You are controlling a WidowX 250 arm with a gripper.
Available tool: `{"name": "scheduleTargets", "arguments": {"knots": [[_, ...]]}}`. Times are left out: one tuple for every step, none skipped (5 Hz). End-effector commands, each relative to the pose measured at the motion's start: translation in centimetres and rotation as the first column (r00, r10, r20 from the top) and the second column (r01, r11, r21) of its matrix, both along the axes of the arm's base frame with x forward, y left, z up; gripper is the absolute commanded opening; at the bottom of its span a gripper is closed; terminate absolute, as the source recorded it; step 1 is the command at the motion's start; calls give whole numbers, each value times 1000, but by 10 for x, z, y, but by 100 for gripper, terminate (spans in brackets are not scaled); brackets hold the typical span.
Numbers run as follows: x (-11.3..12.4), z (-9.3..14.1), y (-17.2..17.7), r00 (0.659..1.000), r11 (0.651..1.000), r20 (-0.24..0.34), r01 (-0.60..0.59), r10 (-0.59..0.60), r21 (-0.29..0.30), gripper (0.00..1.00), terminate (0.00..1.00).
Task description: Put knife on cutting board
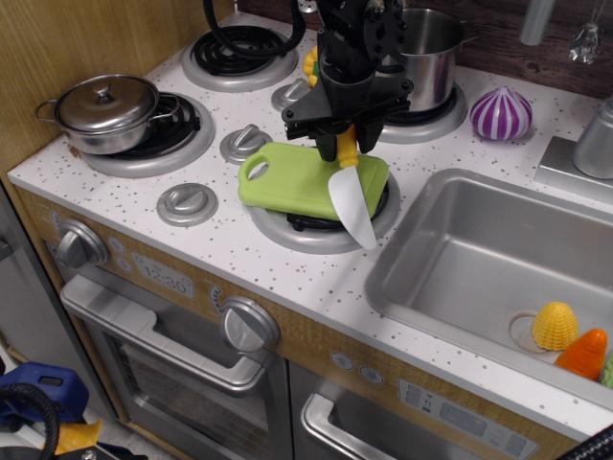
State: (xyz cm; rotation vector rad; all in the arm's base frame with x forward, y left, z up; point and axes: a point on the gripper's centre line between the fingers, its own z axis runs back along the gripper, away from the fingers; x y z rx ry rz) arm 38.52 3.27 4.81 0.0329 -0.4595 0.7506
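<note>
You had the gripper [346, 142] clamped on the yellow handle of the knife [350, 196], above the right end of the cutting board [299, 179]. The blade hung down past the board's right front corner, toward the counter's front edge, beside the sink [479, 278].

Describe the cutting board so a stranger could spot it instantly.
On the white speckled stovetop, find the front burner beside the steel sink. The flat lime-green plastic cutting board lies across it, under the black end effector. Nothing else there is flat and green.
</note>
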Motion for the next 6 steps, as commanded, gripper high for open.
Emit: {"name": "scheduleTargets", "arguments": {"knots": [[0, 22, 20, 999, 999, 49, 1, -3, 33, 0, 0], [0, 18, 24, 998, 1000, 56, 10, -12, 29, 0, 0], [-4, 15, 25, 998, 1000, 53, 22, -22, 12, 100, 0], [-10, 12, 24, 997, 1000, 68, 22, -22, 0, 100, 0], [-10, 12, 24, 997, 1000, 68, 22, -22, 0, 100, 0], [-10, 12, 24, 997, 1000, 68, 22, -22, 0, 100, 100]]}}
